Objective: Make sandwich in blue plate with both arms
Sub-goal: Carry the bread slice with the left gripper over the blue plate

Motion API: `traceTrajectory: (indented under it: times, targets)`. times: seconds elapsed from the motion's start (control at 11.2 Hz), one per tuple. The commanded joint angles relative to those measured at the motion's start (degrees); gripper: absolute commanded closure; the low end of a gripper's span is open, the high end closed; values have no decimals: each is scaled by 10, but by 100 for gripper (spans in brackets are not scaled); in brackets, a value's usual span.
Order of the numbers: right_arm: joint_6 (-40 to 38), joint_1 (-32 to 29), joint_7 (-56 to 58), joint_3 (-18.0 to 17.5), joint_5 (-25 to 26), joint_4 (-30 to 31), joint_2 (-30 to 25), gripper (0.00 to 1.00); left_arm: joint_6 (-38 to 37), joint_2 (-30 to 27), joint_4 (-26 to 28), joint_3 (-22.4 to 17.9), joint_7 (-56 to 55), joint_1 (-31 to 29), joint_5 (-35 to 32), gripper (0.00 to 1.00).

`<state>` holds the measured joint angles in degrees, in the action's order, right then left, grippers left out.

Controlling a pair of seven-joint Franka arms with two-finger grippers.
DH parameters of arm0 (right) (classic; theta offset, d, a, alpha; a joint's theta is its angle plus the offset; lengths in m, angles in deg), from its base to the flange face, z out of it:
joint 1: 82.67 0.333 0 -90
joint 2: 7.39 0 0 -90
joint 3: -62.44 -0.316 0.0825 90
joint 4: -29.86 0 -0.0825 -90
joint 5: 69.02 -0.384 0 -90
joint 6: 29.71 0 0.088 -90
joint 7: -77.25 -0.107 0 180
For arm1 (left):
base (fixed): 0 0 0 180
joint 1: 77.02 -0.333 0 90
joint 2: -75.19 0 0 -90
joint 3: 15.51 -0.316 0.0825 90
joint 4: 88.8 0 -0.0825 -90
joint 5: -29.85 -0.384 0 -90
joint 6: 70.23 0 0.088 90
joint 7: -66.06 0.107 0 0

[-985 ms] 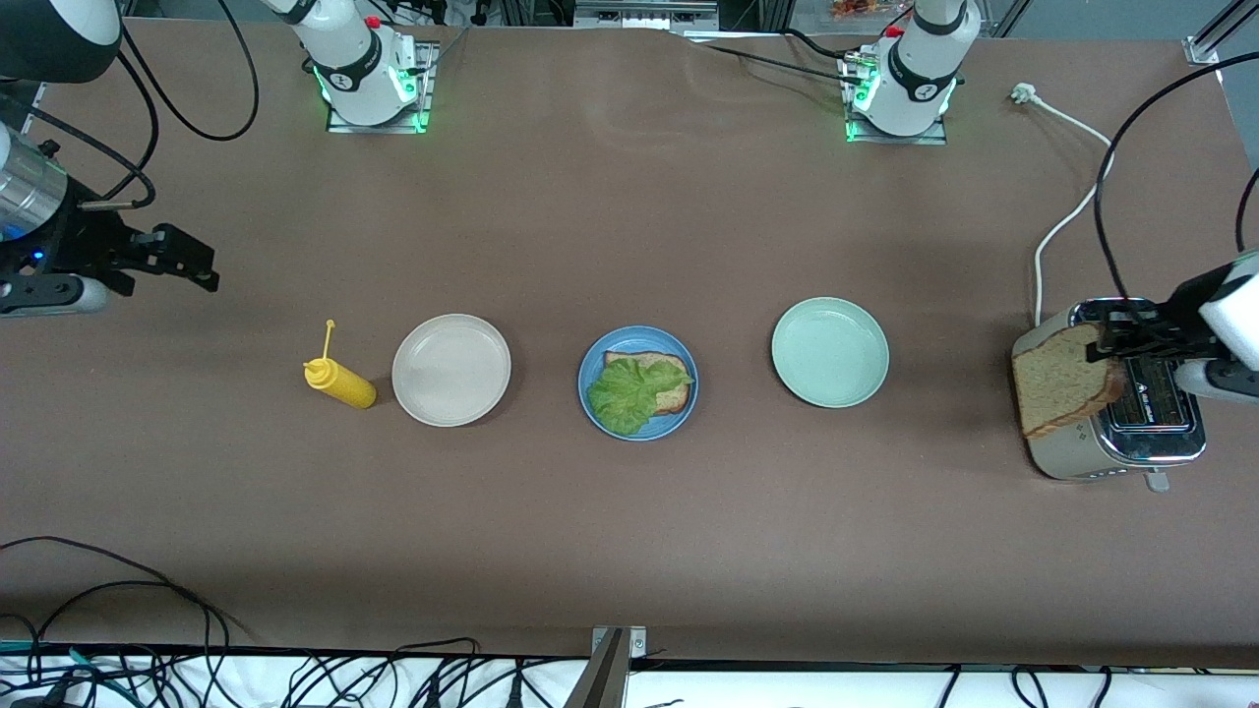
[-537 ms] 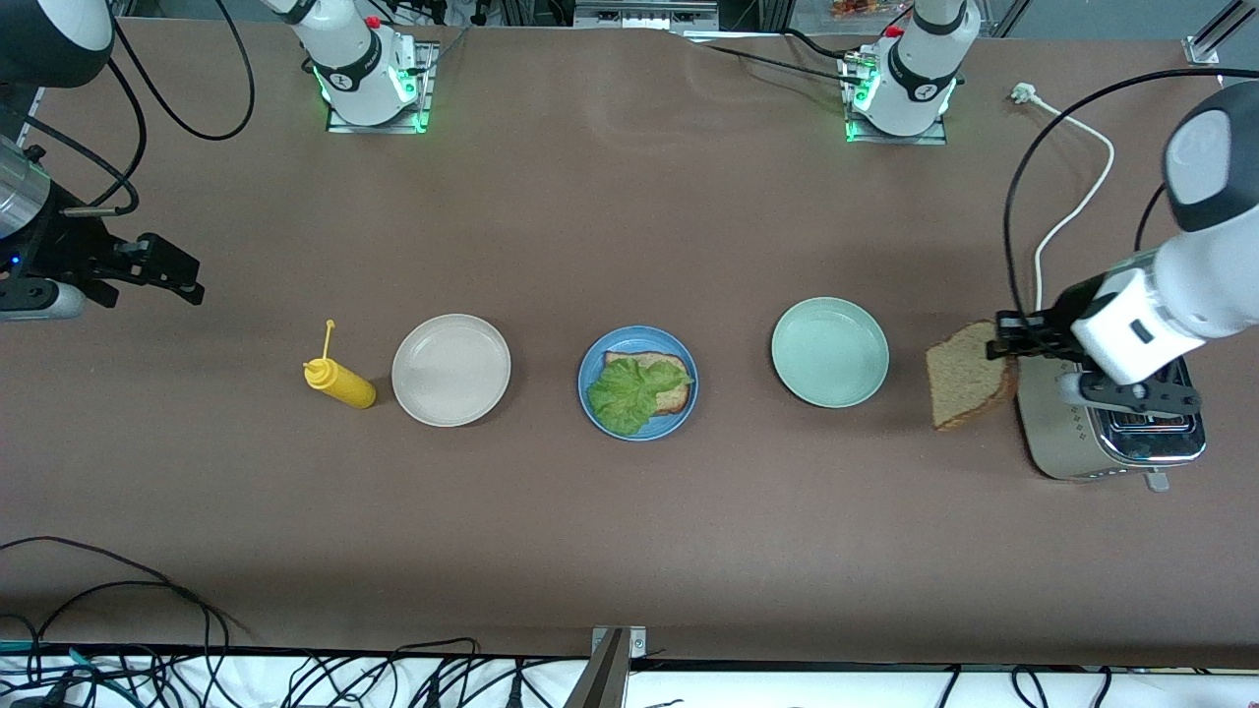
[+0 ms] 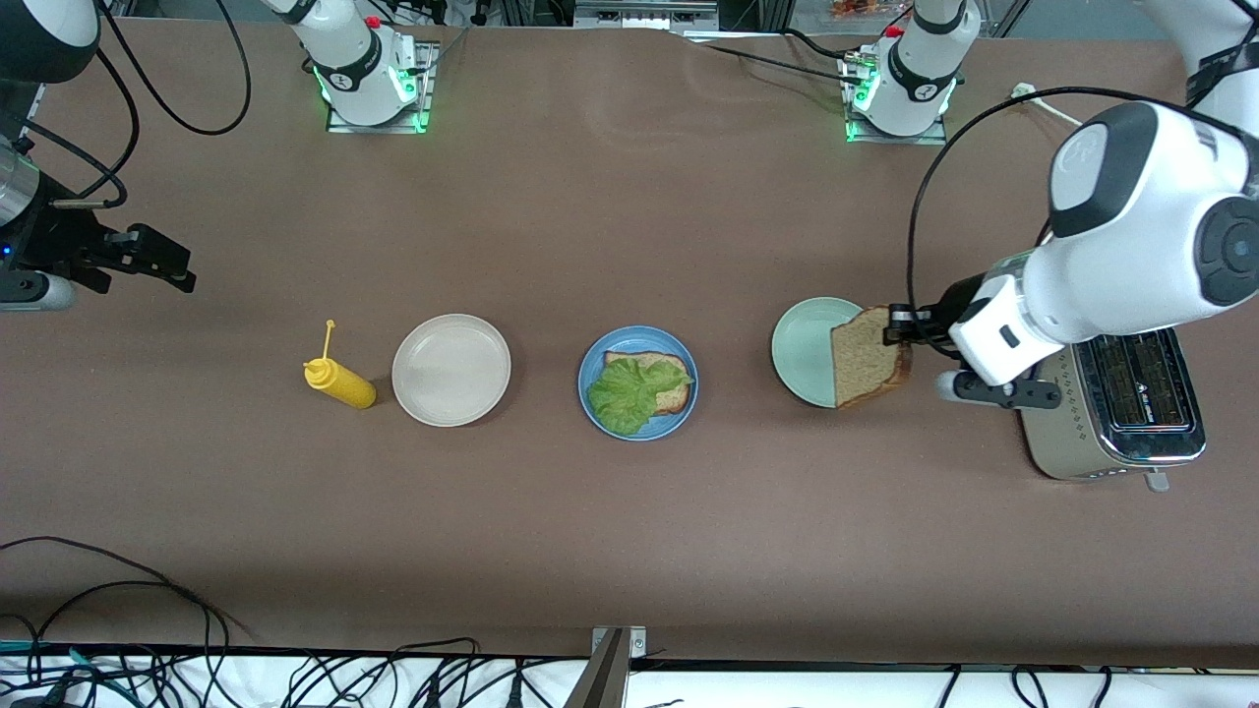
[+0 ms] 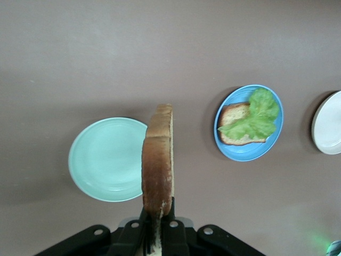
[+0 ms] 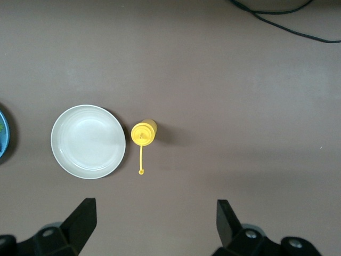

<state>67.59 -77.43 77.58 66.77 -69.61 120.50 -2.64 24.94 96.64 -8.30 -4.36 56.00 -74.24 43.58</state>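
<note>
Blue plate (image 3: 588, 393): your bread (image 3: 673, 393) and lettuce (image 3: 626, 393) lie in place. Left tool (image 3: 893, 326) clamps top slice (image 3: 866, 356) over green plate (image 3: 802, 352). Right tool (image 3: 157, 258) waits over worktop (image 3: 629, 531), spread wide, empty.

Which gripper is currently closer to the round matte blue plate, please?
Left. The left gripper, holding a brown bread slice, is over the pale green plate beside the blue plate; the right gripper waits past the yellow squeeze bottle.

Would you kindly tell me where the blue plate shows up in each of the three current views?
Front view: the blue plate sits mid-table, between the beige plate and the pale green plate.
Left wrist view: the plate appears whole, with bread and lettuce on it.
Right wrist view: only a sliver of it shows at the picture's edge.
Shared landmark: the beige plate, seen in all three views.
</note>
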Motion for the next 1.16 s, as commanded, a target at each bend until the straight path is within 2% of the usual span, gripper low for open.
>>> traceTrajectory:
  times: [0.0,0.36,0.72,1.07]
  targets:
    - [-4,-2,15,12,6,17,-17,0,51,23,-6,37,-74,14,18,100]
    - [-4,-2,28,19,3,17,-14,0,130,64,-6,94,-87,20,45,100]
    - [-4,-2,29,17,2,18,-12,0,199,108,-6,144,-185,36,45,100]
    - [-4,-2,31,18,2,17,-11,0,279,157,-4,164,-211,60,41,100]
